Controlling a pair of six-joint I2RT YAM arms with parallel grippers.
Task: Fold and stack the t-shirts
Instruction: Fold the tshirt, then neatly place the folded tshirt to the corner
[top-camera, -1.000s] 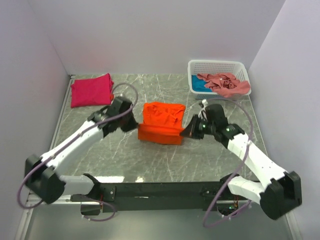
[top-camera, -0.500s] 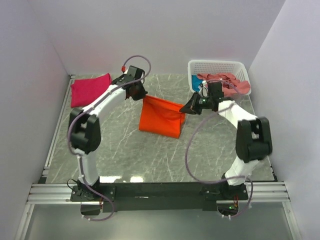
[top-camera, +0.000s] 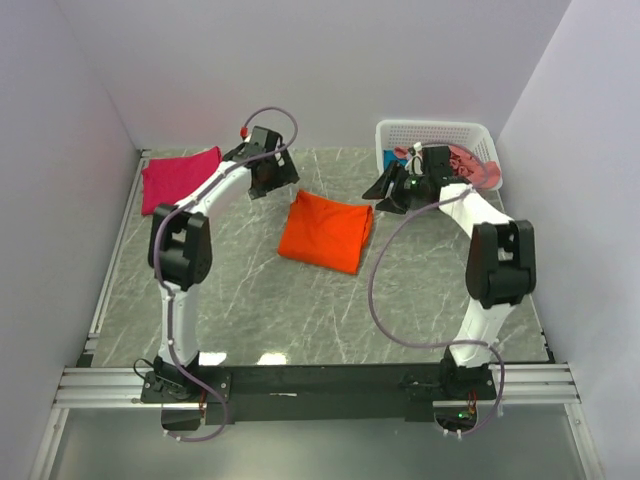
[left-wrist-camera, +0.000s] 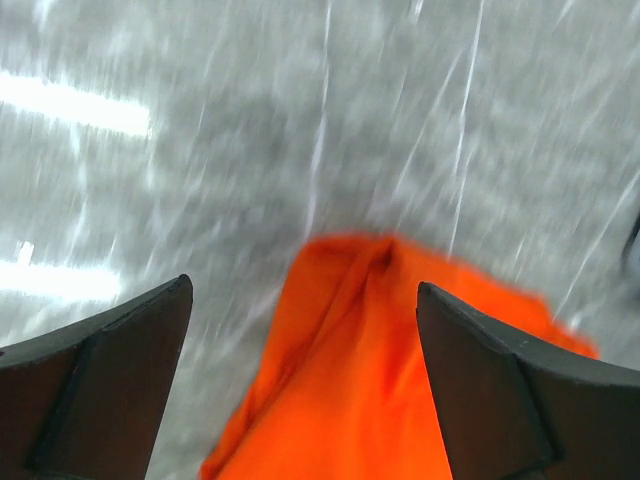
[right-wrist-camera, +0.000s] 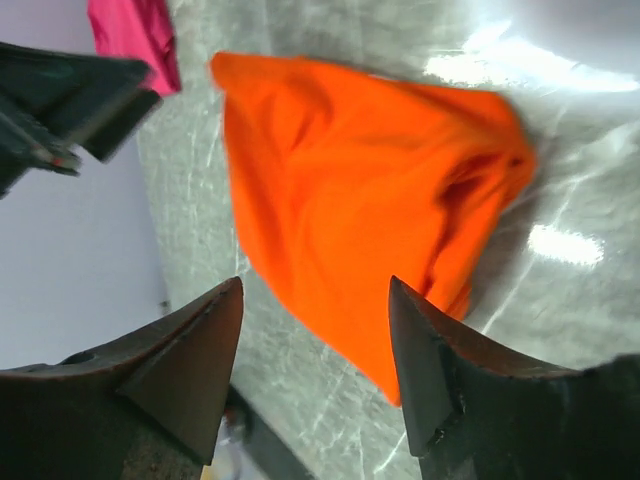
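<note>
Left claw (top-camera: 271, 176) first: its fingers stand wide apart with nothing between them, poised over the grey marbled table (top-camera: 300, 310) just off the far left corner of the orange t-shirt (top-camera: 327, 230). From that wrist, the shirt's bunched corner sits between and just below my two dark fingertips, though the view is blurred. My right claw (top-camera: 386, 191) mirrors it on the other side, spread open and empty, near the shirt's far right corner and not touching the cloth. From the right wrist I see most of the orange shirt laid out beyond my fingers, with a soft pucker along one edge.

The orange shirt itself lies in the middle of the table as a folded, roughly square bundle, flat on the surface, free of both claws.

Farther back, on the left, the magenta-red t-shirt (top-camera: 180, 178) rests folded by the side wall, well apart from the orange one. At the far right corner stands the white lattice basket (top-camera: 430, 127), with the salmon-pink t-shirt (top-camera: 478, 165) heaped inside. A sliver of teal-blue cloth (top-camera: 386, 159) shows at the basket's near left end, mostly hidden behind my right arm.
</note>
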